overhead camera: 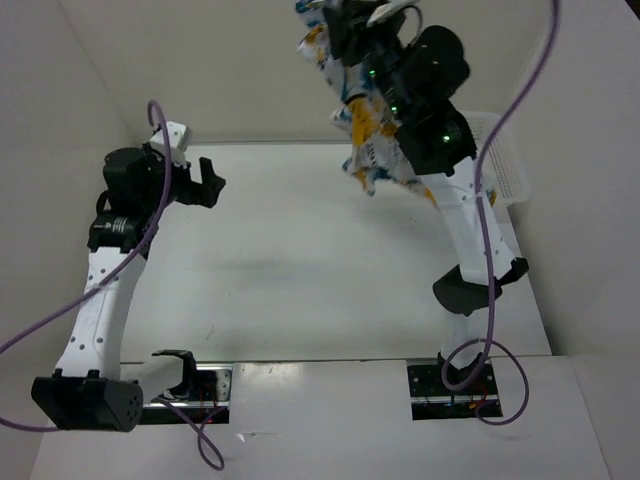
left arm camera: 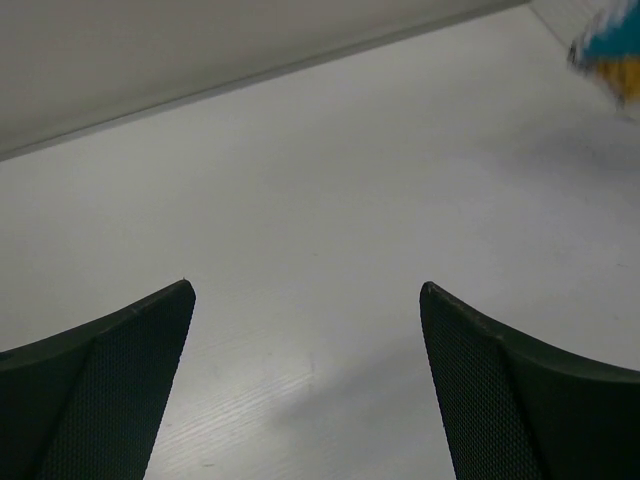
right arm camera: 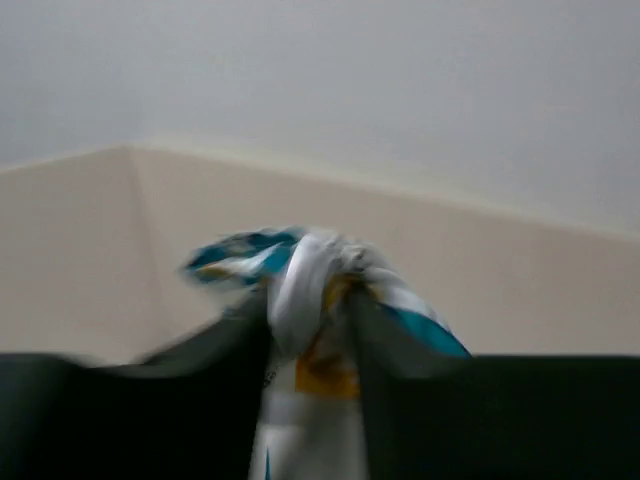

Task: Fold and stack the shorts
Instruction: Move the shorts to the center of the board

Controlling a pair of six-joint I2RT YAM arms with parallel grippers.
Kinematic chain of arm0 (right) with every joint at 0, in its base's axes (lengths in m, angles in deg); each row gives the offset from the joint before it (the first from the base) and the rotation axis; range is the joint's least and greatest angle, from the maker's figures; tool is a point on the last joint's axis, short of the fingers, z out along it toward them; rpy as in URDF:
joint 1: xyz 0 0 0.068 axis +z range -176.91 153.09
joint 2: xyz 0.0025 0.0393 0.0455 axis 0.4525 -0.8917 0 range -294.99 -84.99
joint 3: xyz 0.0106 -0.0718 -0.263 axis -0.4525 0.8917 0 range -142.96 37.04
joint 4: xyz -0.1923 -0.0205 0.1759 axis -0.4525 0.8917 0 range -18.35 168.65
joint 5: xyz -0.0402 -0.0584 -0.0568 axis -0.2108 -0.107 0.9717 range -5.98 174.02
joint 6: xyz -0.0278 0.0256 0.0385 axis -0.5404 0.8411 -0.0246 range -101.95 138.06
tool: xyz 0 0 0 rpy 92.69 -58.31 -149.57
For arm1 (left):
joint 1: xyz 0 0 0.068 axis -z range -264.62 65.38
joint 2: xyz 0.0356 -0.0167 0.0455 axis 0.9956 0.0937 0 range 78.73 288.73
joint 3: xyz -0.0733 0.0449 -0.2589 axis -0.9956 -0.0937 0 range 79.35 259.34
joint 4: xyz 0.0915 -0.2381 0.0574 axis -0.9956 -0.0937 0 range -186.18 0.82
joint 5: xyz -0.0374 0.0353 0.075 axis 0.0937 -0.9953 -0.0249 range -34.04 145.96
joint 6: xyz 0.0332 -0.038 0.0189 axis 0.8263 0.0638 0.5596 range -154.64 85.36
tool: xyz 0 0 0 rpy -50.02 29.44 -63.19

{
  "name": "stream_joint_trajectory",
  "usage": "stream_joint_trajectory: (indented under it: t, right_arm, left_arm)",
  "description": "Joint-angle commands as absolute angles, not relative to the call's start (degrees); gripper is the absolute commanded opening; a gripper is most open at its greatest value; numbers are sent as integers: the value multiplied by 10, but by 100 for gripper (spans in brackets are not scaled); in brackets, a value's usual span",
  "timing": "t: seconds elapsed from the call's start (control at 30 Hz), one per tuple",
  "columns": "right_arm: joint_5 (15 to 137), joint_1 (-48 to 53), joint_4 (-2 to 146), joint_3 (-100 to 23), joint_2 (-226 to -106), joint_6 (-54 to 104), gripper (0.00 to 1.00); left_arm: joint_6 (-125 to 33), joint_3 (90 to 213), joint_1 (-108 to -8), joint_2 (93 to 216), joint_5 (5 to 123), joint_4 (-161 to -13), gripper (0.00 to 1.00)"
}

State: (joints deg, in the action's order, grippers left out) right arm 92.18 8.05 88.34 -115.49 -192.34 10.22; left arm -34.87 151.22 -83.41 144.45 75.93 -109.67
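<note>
**Right arm** (overhead camera: pixel 462 225) reaches high over far right part of worktop (overhead camera: pixel 300 290). Right fingers (right arm camera: pixel 200 385) clamped on bunched top of shorts (overhead camera: pixel 372 140), fabric squeezed between them; wrist view blurred. Shorts hang crumpled from fingers, off worktop, lower end over far edge, just left of basket (overhead camera: pixel 505 165) in far right corner.

**Left fingers** (left arm camera: pixel 100 385) spread wide apart, bare worktop showing between them, held over far left part of worktop, well apart from shorts. Blurred scrap of print at upper right of left wrist view.
</note>
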Motion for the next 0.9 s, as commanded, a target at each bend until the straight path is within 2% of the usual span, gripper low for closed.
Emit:
stream_joint_trajectory:
  t: [0.0, 0.03, 0.13, 0.2, 0.27, 0.4, 0.47, 0.63, 0.77, 0.87]
  right_arm:
    - [865, 101, 983, -1119, -1982, 151, 50]
    - [841, 106, 993, -1106, -1982, 163, 78]
    - [752, 112, 1025, -1047, -1982, 179, 99]
    - [687, 119, 1039, -1003, -1963, 171, 99]
    - [680, 119, 1039, -959, -1944, 162, 99]
    - [773, 119, 1038, -839, -1879, 121, 99]
    - [804, 119, 1030, -732, -1823, 90, 99]
    - [827, 48, 1011, -484, -1729, 26, 83]
    - [825, -36, 1005, -328, -1689, -109, 80]
    - [825, -70, 1005, -235, -1648, -153, 80]
  left_arm:
    - [-346, 1489, -868, 1397, 708, -1078, 100]
    - [-346, 1478, -885, 1377, 691, -1078, 100]
    - [-346, 1464, -912, 1348, 691, -1078, 100]
    - [-346, 1458, -924, 1341, 718, -1089, 100]
    - [-346, 1452, -924, 1341, 747, -1095, 100]
    - [-346, 1425, -895, 1389, 804, -1117, 100]
    - [-346, 1413, -873, 1428, 804, -1135, 100]
    - [-346, 1436, -773, 1556, 749, -1133, 100]
    - [-346, 1518, -750, 1706, 738, -1126, 100]
    - [-346, 1564, -728, 1809, 740, -1120, 100]
